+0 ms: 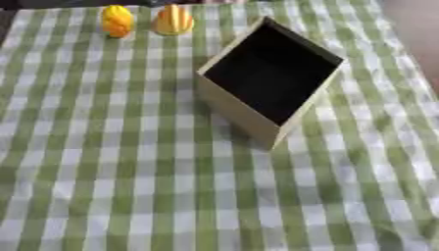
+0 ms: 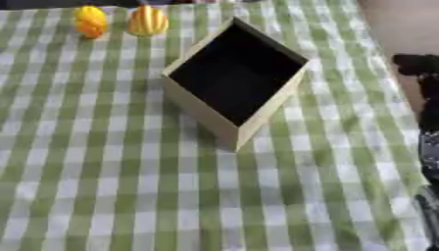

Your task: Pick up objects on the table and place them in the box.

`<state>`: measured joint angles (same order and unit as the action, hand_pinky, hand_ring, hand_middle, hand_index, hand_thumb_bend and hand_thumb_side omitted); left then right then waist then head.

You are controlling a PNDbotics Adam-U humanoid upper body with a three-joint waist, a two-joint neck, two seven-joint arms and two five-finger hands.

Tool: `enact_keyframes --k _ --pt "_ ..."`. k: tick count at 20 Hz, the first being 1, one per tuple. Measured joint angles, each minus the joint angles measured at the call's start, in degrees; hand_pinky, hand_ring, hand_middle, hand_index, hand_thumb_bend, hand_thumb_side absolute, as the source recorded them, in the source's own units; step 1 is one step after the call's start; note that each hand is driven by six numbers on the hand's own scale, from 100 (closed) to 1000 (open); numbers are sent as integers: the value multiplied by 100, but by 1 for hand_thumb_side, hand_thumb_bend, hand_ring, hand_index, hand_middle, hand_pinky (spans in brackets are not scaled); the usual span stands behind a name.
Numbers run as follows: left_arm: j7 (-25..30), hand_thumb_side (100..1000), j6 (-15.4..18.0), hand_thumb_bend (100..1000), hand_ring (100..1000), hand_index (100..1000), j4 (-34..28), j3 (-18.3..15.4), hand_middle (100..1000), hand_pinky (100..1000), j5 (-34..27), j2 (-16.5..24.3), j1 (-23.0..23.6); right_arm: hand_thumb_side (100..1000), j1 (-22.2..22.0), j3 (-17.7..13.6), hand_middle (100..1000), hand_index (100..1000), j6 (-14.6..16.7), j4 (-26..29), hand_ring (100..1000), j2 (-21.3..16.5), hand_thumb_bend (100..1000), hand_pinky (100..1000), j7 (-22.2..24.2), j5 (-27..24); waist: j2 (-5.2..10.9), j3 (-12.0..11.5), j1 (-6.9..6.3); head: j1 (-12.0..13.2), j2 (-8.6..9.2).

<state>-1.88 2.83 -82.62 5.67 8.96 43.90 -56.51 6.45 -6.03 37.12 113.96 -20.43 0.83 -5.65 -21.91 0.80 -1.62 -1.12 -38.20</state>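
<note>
1. no writing or label can be read on anything.
2. the box (image 1: 257, 115), pale-walled and dark inside, stands open on the green checked cloth (image 1: 111, 171); nothing shows in it.
3. two yellow-orange objects (image 1: 117, 21) (image 1: 173, 20) sit side by side at the far edge, well apart from the box.
4. the right hand (image 2: 425, 88) shows only as a dark shape at the right edge; whether its fingers are apart or together cannot be told.

Green-and-white checked tablecloth (image 1: 103, 162); brownish floor (image 1: 416, 29) beyond its right edge.

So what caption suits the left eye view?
Open box on a green checked cloth, two yellow objects waiting at the far edge.
</note>
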Motion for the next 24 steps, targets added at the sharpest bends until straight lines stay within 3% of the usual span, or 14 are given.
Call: enact_keyframes --k 7,12,15,16,17,24 --pt "721 461 289 119 799 918 1650 118 807 791 1403 -372 -811 538 4 49 626 782 19 0 772 0 100 863 36 20 -89 140 -7 78 89" --pt "1263 291 453 218 823 924 2593 25 827 805 2276 -671 -1147 538 12 83 625 782 30 0 772 0 100 863 59 29 -137 280 -55 121 151" --pt "1527 181 525 274 830 939 2987 -51 839 803 2772 -792 -1276 538 18 88 625 782 29 0 772 0 100 863 69 29 -146 337 -88 149 151" --pt "1598 181 548 274 830 939 3091 -69 839 803 2943 -823 -1315 538 34 95 625 782 33 0 772 0 100 863 76 30 -161 351 -92 156 151" --pt "1657 100 574 298 833 936 3178 -88 838 802 3105 -864 -1352 538 51 104 624 781 33 0 772 0 100 863 80 30 -183 360 -94 162 151" --pt "1918 100 609 386 841 932 3447 -139 837 803 3980 -1025 -1462 539 122 144 620 780 9 0 773 0 100 862 136 56 -348 502 -175 253 192"
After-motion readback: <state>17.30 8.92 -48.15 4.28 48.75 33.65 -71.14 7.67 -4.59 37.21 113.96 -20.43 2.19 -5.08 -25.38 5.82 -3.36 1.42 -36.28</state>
